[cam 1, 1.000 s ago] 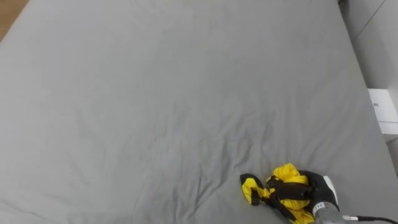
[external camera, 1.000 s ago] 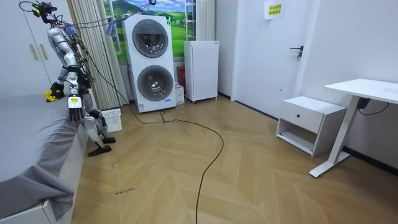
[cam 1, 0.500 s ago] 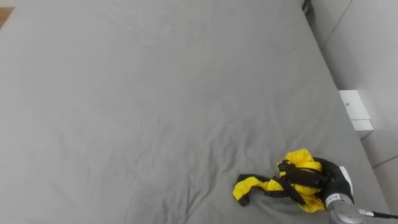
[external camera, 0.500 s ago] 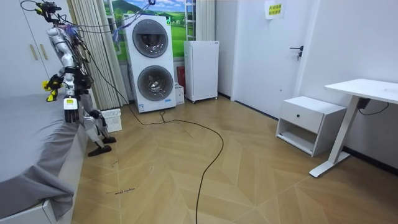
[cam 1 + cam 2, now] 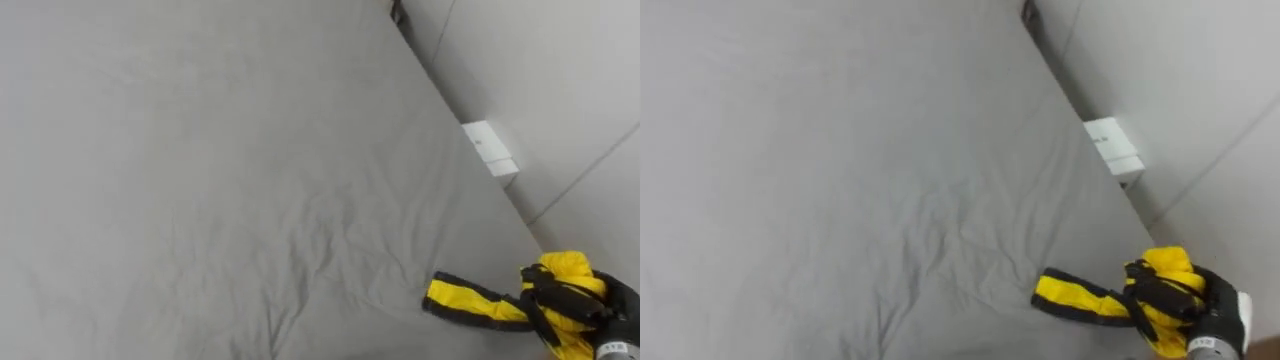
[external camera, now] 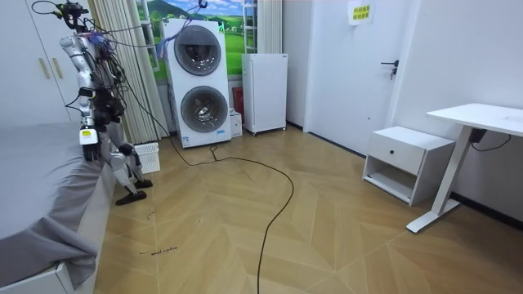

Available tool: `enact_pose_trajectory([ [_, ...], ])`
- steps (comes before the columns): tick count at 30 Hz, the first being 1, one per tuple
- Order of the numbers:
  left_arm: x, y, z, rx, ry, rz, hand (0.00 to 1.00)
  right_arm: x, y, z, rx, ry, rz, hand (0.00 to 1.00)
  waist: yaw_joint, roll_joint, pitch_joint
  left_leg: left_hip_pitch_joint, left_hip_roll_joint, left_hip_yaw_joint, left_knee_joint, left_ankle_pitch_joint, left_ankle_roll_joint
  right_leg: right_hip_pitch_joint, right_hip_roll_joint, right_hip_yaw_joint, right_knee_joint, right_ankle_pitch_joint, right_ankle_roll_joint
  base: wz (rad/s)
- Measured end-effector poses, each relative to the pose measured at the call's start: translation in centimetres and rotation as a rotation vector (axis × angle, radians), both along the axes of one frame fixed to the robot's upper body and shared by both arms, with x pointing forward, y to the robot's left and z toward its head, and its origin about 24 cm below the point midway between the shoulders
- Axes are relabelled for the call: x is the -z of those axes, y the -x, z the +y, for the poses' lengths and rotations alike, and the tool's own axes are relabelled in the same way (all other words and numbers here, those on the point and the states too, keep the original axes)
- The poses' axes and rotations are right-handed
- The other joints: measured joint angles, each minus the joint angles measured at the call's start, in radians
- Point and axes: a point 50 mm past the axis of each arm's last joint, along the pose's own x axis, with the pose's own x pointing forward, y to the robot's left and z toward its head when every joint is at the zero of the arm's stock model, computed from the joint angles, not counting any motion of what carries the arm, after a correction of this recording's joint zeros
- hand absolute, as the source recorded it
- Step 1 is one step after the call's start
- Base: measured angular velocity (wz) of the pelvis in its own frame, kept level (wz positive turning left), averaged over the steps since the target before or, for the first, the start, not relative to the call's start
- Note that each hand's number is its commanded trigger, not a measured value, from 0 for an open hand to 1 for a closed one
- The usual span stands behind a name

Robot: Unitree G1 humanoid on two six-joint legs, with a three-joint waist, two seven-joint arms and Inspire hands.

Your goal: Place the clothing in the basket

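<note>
While the right hand (image 5: 1218, 300) clutches it, the yellow-and-black garment (image 5: 1080, 296) trails over the grey bed (image 5: 840, 180).

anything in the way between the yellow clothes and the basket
Nothing visible. The right hand already grips the yellow clothes at the edge of the bed. What looks like the basket stands on the floor beside the robot's feet, in the open. The left hand hangs by the bed.
</note>
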Motion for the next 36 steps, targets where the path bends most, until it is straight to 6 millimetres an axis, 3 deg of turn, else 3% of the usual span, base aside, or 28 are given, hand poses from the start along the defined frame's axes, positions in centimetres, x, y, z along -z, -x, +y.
enact_pose_trajectory([
  [3,-0.1,0.4,0.2,-0.007,-0.011,0.017,0.00,0.4,1.1,-0.7,0.083,-0.041,-0.005,1.00,-0.008,0.002,0.0019,-0.001,0.012,0.018,-0.001,-0.003,-0.005,-0.011,0.013,0.024,0.002,0.009,-0.004,-0.22],
  [9,-0.2,1.2,0.5,-0.045,-0.007,0.055,0.00,2.2,5.2,-1.9,0.235,-0.122,0.082,1.00,-0.040,0.002,0.0015,-0.001,0.025,0.059,-0.001,-0.009,-0.013,-0.028,0.025,0.056,0.014,0.014,-0.011,-0.17],
  [12,-0.2,1.9,0.4,-0.049,-0.002,0.089,0.00,2.7,6.2,-2.0,0.309,-0.164,0.090,1.00,-0.057,0.009,0.0013,0.002,0.032,0.085,0.000,-0.012,-0.017,-0.036,0.035,0.083,0.015,0.023,-0.016,-0.28],
  [14,-0.1,2.3,0.3,-0.051,0.007,0.111,0.00,2.5,6.3,-2.4,0.344,-0.158,0.084,1.00,-0.072,0.026,0.0031,-0.004,0.033,0.104,0.000,-0.012,-0.017,-0.048,0.039,0.100,0.014,0.028,-0.017,-0.24],
  [21,0.0,2.7,-0.1,-0.034,0.036,0.142,0.00,1.4,5.9,-4.4,0.444,-0.105,0.055,1.00,-0.116,0.079,0.0012,-0.059,0.038,0.140,0.010,-0.013,-0.017,-0.137,0.044,0.133,0.062,0.031,-0.015,-0.18],
  [26,0.3,2.0,-1.0,0.065,0.059,0.158,0.00,-0.6,3.4,-6.1,0.439,-0.009,0.012,1.00,-0.136,0.142,0.0011,-0.142,0.030,0.164,0.018,-0.010,-0.010,-0.261,0.048,0.183,0.121,0.030,-0.008,-0.29],
  [28,0.3,1.2,-0.8,0.078,0.053,0.125,0.00,-1.1,2.3,-6.2,0.433,0.003,-0.015,1.00,-0.135,0.157,-0.0008,-0.180,0.028,0.168,0.031,-0.011,-0.008,-0.311,0.048,0.196,0.150,0.028,-0.006,-0.32],
  [32,0.3,-0.5,-0.6,0.139,0.044,0.103,0.00,-1.4,0.1,-5.5,0.406,0.011,-0.034,1.00,-0.134,0.167,0.0009,-0.252,0.015,0.167,0.055,-0.006,-0.001,-0.406,0.047,0.214,0.208,0.024,-0.006,-0.17],
  [36,0.3,-1.6,-0.6,0.151,0.037,0.068,0.00,-1.2,-0.8,-5.0,0.390,0.009,-0.022,1.00,-0.134,0.174,0.0042,-0.304,0.012,0.169,0.075,-0.001,0.006,-0.468,0.044,0.219,0.244,0.010,-0.001,0.09],
])
